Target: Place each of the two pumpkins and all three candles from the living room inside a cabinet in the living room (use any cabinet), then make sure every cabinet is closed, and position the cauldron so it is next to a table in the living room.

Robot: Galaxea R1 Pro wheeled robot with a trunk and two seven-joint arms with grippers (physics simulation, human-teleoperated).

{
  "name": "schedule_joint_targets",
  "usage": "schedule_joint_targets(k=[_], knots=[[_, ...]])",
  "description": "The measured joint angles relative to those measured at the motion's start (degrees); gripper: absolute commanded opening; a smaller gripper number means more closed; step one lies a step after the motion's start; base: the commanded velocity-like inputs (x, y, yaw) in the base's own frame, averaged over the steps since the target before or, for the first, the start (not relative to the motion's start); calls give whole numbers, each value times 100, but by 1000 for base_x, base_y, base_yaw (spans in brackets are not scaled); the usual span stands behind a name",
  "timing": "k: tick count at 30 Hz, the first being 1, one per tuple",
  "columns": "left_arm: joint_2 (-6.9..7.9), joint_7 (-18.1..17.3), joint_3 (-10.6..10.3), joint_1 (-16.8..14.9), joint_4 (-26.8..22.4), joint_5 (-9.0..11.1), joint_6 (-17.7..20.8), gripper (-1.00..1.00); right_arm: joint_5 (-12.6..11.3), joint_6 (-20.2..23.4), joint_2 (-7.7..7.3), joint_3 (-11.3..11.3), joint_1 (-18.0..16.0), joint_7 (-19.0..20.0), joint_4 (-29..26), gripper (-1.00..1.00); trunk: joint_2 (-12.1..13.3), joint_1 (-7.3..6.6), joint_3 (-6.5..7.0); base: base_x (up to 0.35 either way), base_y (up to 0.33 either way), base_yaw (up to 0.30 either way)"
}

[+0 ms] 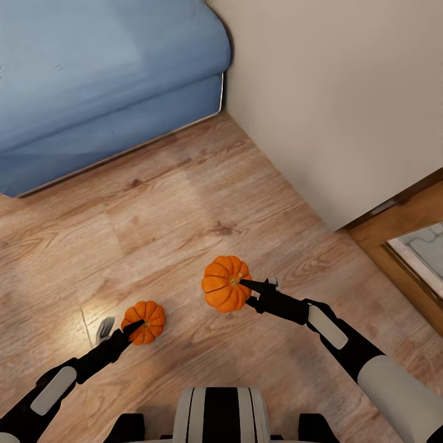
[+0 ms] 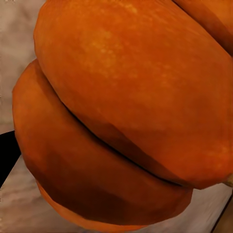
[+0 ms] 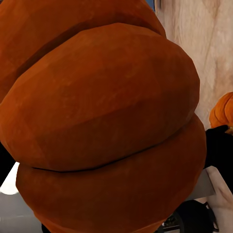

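Pumpkins: left hand (image 1: 136,326) clamps one (image 1: 146,320), right hand (image 1: 253,286) other (image 1: 225,283); fingertips hidden behind fruit.

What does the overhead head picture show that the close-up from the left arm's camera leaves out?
Head view alone: the blue sofa, the beige wall, the wooden floor, both arms, and the right claw at the bigger-looking pumpkin.

Left arm camera alone: a very close look at its pumpkin's ribbed skin.

Both: that same pumpkin, held at the left claw.
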Motion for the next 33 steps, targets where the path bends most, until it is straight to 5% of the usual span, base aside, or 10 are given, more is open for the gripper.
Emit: schedule_joint_targets(k=[19,33], knots=[[11,78,7,1,-209,-73,-30,-100,-14,-5,0,-1,0,18,7,-100,26,-48,421,0,0,0],[157,68,47,1,-314,-84,-35,-100,-12,3,5,5,0,8,28,-100,44,-84,731,0,0,0]])
